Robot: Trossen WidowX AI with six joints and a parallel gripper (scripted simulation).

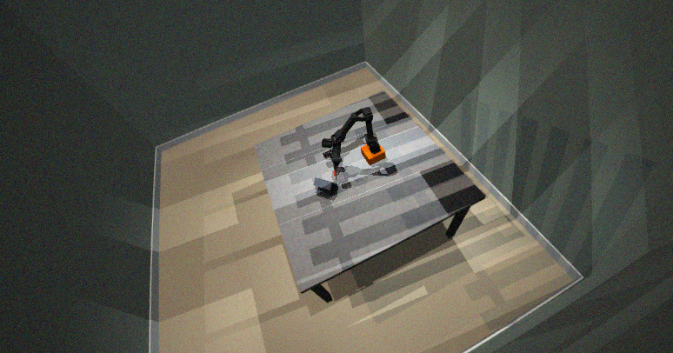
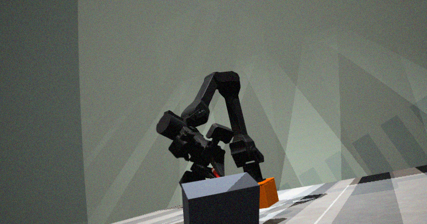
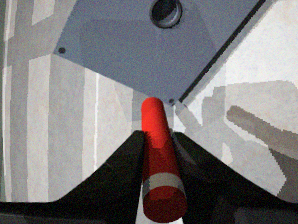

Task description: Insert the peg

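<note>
A round red peg (image 1: 335, 173) (image 2: 215, 172) (image 3: 156, 135) with a grey band near its near end is held between the fingers of my gripper (image 3: 157, 140), which is shut on it. The peg's far end points toward the lower edge of the blue-grey sloped panel (image 1: 324, 184) (image 2: 220, 186) (image 3: 120, 50) in the wrist view, short of the hole. The round hole (image 3: 166, 12) shows at the top of the wrist view. In the exterior view the panel's block hides the fingertips and the peg's lower part.
The orange base (image 1: 373, 154) (image 2: 268, 193) of the arm stands on the table (image 1: 376, 218) behind the gripper. Small dark dots mark two of the panel's corners. Arm shadows and striped light patches fall across the table.
</note>
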